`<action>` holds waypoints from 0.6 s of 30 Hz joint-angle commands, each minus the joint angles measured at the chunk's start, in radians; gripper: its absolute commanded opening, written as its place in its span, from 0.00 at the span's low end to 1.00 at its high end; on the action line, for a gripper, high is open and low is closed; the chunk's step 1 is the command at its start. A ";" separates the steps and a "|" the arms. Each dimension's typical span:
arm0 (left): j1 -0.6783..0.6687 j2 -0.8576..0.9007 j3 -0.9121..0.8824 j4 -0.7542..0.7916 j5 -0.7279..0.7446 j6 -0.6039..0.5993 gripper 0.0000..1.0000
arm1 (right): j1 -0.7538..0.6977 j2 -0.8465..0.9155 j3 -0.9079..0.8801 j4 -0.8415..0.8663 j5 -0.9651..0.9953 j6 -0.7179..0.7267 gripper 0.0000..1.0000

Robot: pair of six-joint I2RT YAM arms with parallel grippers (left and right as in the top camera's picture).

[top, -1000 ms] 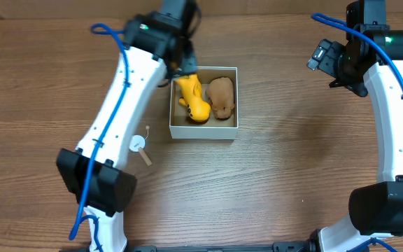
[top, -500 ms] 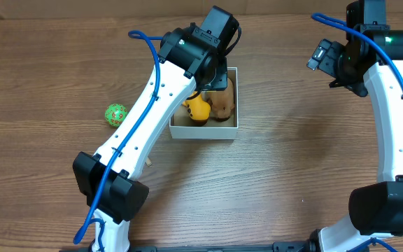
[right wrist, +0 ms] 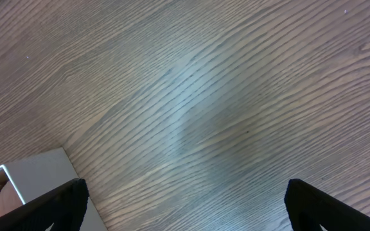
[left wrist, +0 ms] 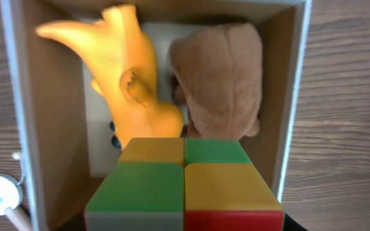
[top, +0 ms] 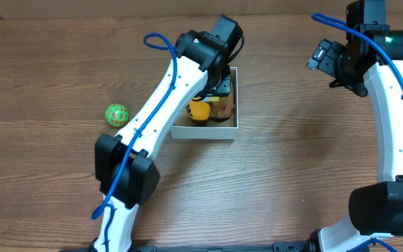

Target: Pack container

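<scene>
cube point(left wrist: 184, 186) in left gripper point(top: 217, 85) over container point(top: 203, 131).

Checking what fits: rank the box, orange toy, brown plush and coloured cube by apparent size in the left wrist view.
Largest: box.
Then coloured cube, though nearest the camera, so likely inflated.
Last, orange toy and brown plush: alike, not ranked.

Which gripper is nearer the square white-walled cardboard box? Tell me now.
Left. The left gripper hangs directly over the box, holding a multicoloured cube; the right gripper is far off to its right.
</scene>
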 commanded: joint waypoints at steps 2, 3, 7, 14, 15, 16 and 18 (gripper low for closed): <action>-0.008 0.054 -0.002 0.001 0.042 -0.010 0.48 | 0.003 -0.005 0.007 0.005 0.000 0.002 1.00; -0.008 0.062 -0.002 0.000 0.049 -0.010 0.48 | 0.003 -0.005 0.007 0.005 0.000 0.001 1.00; -0.008 0.085 -0.002 -0.013 0.099 -0.010 0.48 | 0.003 -0.005 0.007 0.005 0.000 0.002 1.00; -0.017 0.089 -0.002 -0.040 0.105 -0.010 0.48 | 0.003 -0.005 0.007 0.005 0.000 0.001 1.00; -0.020 0.089 -0.002 -0.047 0.105 -0.010 0.48 | 0.003 -0.005 0.007 0.005 0.000 0.001 1.00; -0.023 0.089 -0.002 -0.054 0.105 -0.010 0.48 | 0.003 -0.005 0.007 0.005 0.000 0.002 1.00; -0.029 0.089 -0.002 -0.064 0.087 -0.010 0.48 | 0.003 -0.005 0.007 0.005 0.000 0.001 1.00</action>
